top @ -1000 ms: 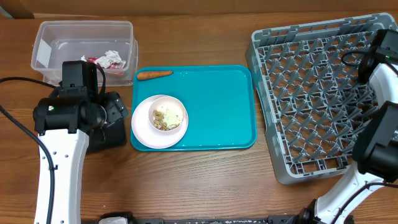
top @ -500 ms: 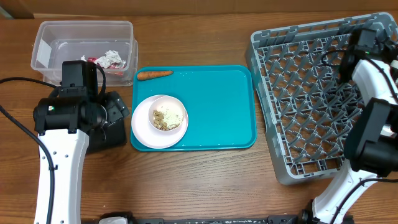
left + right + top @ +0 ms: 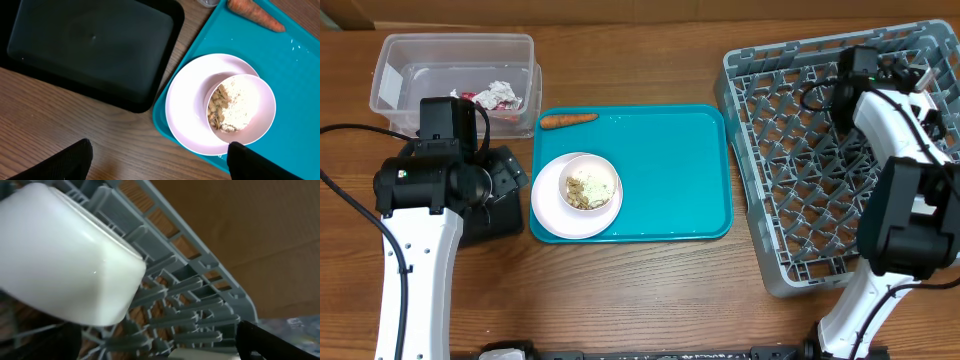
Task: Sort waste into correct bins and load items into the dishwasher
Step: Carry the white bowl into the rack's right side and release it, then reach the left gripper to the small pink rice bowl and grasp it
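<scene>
– Overhead: large grey plastic dish rack [image 3: 790,200] on the counter's [image 3: 650,290] right, orange carrot [image 3: 568,120] on the teal serving tray [image 3: 680,170]
– Left wrist: left pincer [image 3: 160,157] wide, empty; round pale pink plate [image 3: 185,115] holds 1 white bowl [image 3: 261,112] of beige scraps [image 3: 230,105]
– Right wrist: right pincer [image 3: 155,335] wide, white cup [image 3: 60,255] against the rack's pegs

The left arm [image 3: 415,255] and right arm [image 3: 892,110] are showing white shells and black joints (boxy ones). A black cable [image 3: 355,126] is trailing leftward.
</scene>
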Controlling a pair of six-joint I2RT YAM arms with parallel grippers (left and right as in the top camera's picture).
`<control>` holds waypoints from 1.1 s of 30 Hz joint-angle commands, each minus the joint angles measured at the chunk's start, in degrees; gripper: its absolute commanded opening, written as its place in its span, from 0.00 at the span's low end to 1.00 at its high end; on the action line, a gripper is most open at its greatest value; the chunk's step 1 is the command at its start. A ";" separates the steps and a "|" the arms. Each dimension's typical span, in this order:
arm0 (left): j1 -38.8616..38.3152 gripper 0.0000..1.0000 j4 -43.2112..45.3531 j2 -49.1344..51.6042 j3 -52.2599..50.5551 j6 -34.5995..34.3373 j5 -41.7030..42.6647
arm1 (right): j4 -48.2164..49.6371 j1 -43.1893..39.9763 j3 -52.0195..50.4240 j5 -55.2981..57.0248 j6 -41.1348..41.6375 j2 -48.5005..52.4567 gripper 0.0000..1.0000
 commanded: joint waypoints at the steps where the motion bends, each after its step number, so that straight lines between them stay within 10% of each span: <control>1: 0.22 0.89 0.20 0.28 -0.02 -0.31 0.46 | -0.57 1.66 0.02 -8.96 0.35 -8.66 1.00; 12: -2.05 0.87 6.10 0.31 -0.02 0.13 3.21 | -16.68 2.56 0.02 -66.14 -8.20 -20.06 0.99; 33: -28.39 0.81 17.64 24.33 -0.02 5.31 5.20 | -22.82 2.64 0.02 -74.51 -12.26 -20.13 0.99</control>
